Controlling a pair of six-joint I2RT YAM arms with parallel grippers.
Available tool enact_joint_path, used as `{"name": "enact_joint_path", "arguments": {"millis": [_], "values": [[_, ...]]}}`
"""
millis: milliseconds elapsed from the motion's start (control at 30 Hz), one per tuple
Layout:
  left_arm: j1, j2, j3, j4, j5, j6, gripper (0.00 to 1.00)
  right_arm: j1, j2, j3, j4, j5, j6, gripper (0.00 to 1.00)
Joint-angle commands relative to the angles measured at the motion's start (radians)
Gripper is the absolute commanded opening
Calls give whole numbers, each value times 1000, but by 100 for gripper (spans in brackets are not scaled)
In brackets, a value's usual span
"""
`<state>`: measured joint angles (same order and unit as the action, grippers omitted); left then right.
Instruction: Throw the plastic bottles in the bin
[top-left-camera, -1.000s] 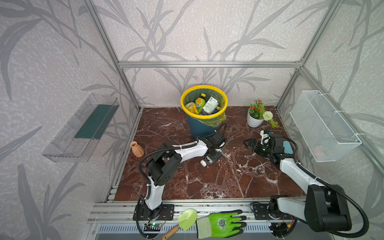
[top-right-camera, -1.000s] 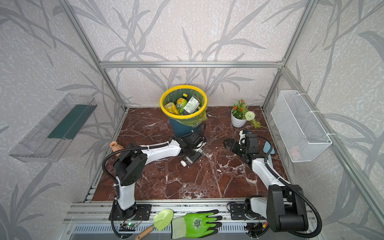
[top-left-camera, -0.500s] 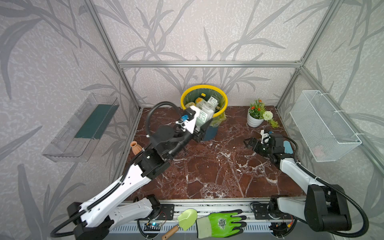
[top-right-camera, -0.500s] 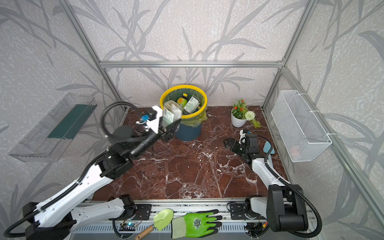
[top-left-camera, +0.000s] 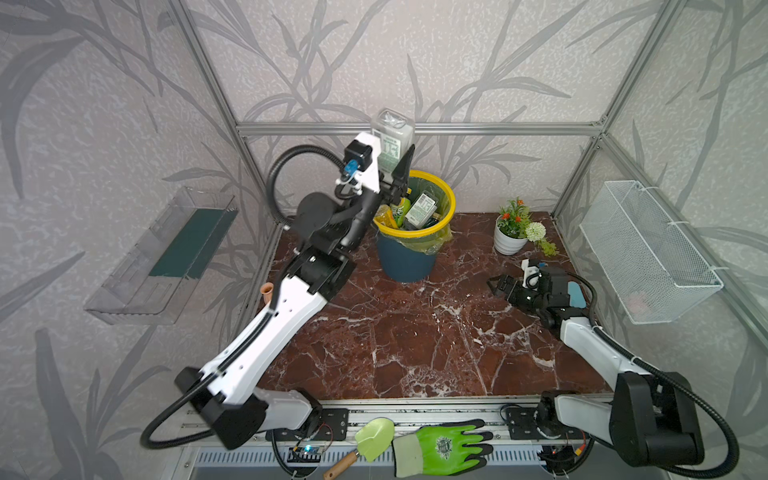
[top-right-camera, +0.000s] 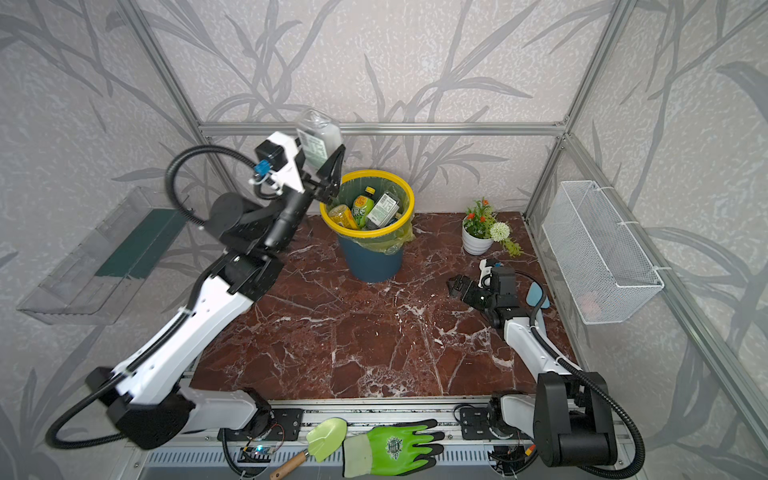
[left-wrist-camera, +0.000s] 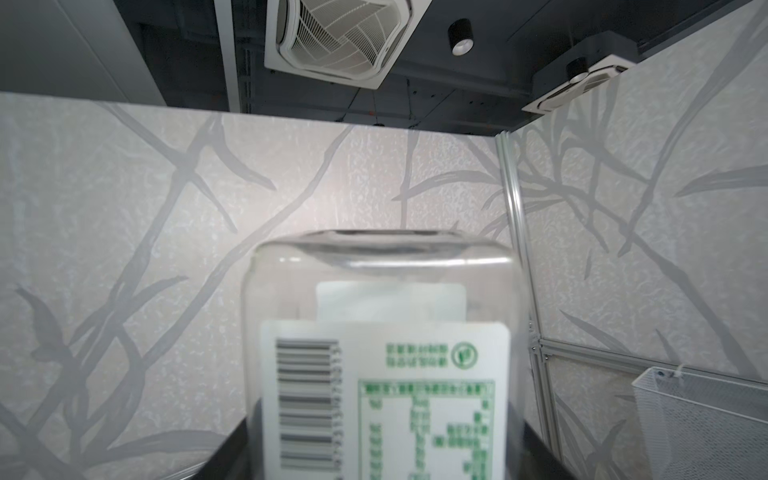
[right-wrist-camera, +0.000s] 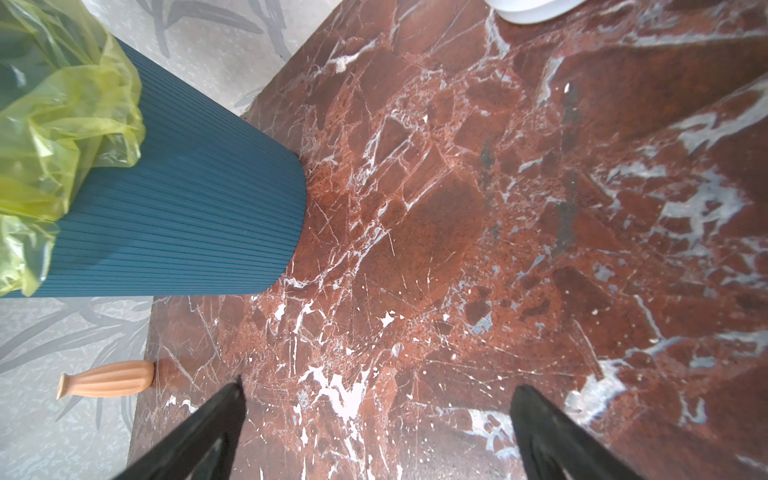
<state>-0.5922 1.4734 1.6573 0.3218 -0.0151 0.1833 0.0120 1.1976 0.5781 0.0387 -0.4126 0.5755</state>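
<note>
Release is best held back until the flat white-labelled bottle (top-left-camera: 391, 135) is brought squarely over the mouth of the bin (top-left-camera: 448, 195). The bottle is gripped by the left gripper (top-left-camera: 392, 163), whose jaws stand well apart around its wide body, and it is held high above the bin's left rim. Whether it hangs inside the yellow ring or just short of it cannot be settled from a top view, so it should probably be carried a little further toward the bin's middle.

The bin is judged to be nearly full. A green bottle (top-left-camera: 400, 206), a yellow bottle (top-left-camera: 384, 215) and a second white-labelled bottle (top-left-camera: 422, 205) are piled close under the rim. The drop should therefore be made low and toward the bin's right side, where less is stacked, lest the bottle be bounced off the pile and out over the rim. The wrist should be tipped toward the bin before the jaws are opened.

The right gripper (top-left-camera: 498, 286) is seen low and well to the right of the bin, its jaws spread wide with nothing between them.

The held bottle is pointed base upward, away from the wrist, with its neck end down between the jaws and hidden. Its long axis is tilted well away from upright.
</note>
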Motion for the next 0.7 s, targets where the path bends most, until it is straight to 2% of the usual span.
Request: {"name": "enact_joint_path", "arguments": {"millis": [0,67,100,133,167,333,567,667], "values": [[16,198,168,-336,-14,-52,69,-3,-49,5,-34,2,-23,100],[17,263,287,-507,-34,-64,73,-4,-67,5,-53,16,-38,100],[18,263,305,-536,-34,-70,80,-4,-77,5,-63,24,-44,100],[17,244,286,-509,-31,-74,92,-5,-86,2,-67,30,-48,100],[16,218,253,-471,-26,-71,99,-5,-92,-1,-68,34,-49,100],[17,46,26,-182,5,-31,99,-9,-84,-6,-61,32,-51,99],[17,-87,-72,-212,0,-23,99,-10,-60,3,-47,27,-44,99],[16,-137,-138,-272,-58,-24,99,-10,-55,8,-54,42,-60,99]]}}
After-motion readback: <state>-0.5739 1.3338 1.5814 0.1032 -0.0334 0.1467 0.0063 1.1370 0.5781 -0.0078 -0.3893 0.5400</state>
